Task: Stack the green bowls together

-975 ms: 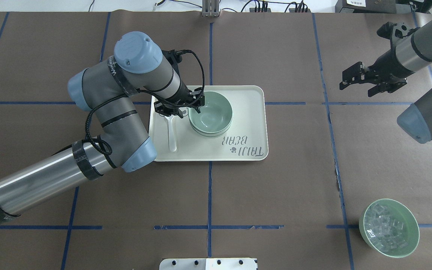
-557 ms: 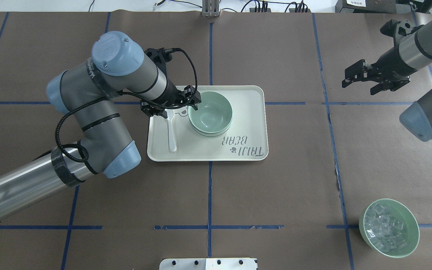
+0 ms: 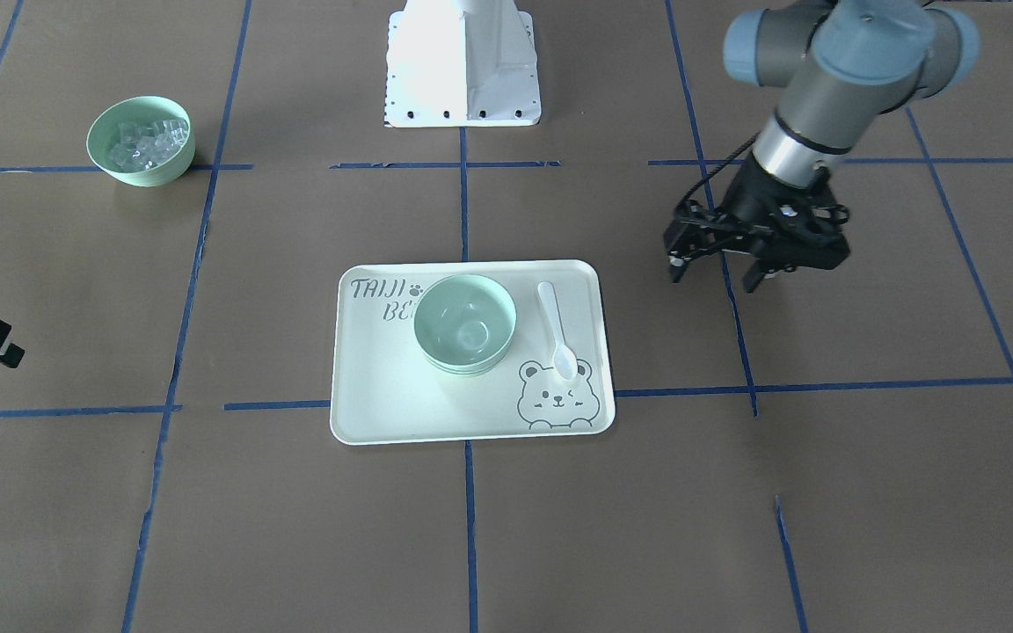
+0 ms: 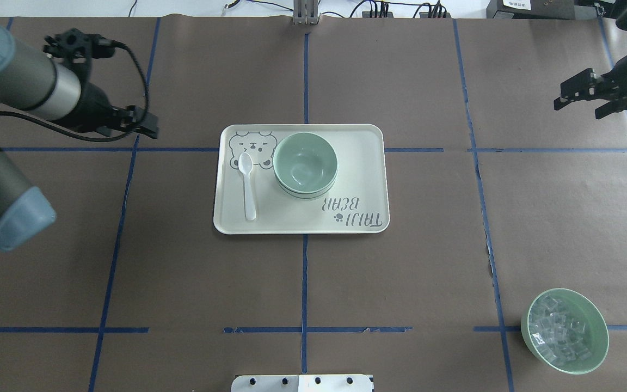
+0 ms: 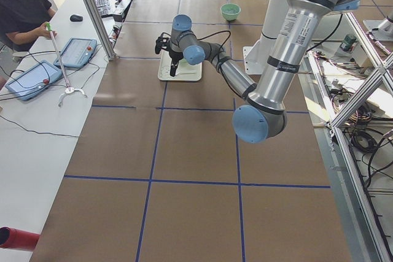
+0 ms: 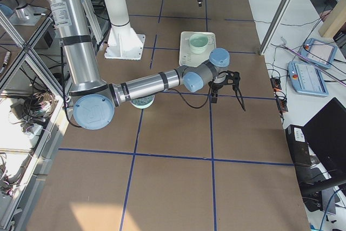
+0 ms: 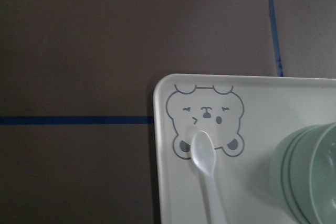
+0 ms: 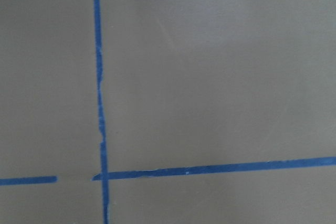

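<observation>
Nested bowls [image 4: 305, 163] lie on the tray [image 4: 358, 142], nearer the left fingers [image 3: 676, 262] than the right fingers [image 4: 575, 90]; both pairs spread, empty.

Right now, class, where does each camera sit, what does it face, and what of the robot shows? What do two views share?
Front-facing: across the table, faces robot; left claw.
Overhead: behind robot, looks down; both claws.
Exterior left: left end; left arm near.
Exterior right: right end; right arm near.
Left wrist: over spoon; no claw.
Right wrist: over blue tape; no claw.
Shared: first two show green bowls.
</observation>
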Robot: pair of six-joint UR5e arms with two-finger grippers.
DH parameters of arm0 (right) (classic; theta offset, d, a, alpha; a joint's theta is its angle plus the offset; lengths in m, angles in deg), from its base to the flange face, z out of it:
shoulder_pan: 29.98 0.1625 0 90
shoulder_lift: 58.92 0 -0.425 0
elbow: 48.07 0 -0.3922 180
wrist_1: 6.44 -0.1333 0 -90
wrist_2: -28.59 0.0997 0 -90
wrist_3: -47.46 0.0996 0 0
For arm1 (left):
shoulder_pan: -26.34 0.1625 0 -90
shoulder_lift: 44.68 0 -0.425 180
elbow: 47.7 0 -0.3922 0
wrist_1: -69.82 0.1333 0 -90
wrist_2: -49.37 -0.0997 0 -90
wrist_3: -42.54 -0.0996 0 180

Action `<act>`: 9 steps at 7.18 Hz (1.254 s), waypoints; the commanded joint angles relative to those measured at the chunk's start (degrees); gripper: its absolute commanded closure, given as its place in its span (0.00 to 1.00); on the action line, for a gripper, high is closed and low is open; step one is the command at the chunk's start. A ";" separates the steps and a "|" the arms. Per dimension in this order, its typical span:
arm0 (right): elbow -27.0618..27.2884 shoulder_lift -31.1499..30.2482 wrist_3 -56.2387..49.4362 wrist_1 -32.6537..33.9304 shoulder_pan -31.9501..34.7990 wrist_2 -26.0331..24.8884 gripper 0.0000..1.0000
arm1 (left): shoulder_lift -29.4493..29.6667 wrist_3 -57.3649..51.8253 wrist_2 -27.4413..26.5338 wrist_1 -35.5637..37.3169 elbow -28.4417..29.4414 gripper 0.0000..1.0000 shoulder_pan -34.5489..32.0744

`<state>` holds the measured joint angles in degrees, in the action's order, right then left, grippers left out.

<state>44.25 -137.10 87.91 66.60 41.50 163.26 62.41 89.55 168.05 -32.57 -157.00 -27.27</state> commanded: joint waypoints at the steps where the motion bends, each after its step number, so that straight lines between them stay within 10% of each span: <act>1: -2.40 -0.13 -19.61 9.52 7.32 0.07 0.00 | -10.55 -27.02 8.03 0.17 0.56 0.00 -15.22; 5: -4.25 -0.39 -38.23 20.99 14.73 1.73 0.00 | -14.71 -59.79 8.77 -0.09 15.39 0.00 -32.14; 9: -3.73 -3.11 -39.48 22.06 14.82 1.12 0.00 | -17.52 -57.30 16.39 7.36 15.79 0.00 -34.10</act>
<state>40.14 -139.22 48.90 88.69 56.29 164.68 45.62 31.63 180.89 -28.09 -141.03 -60.93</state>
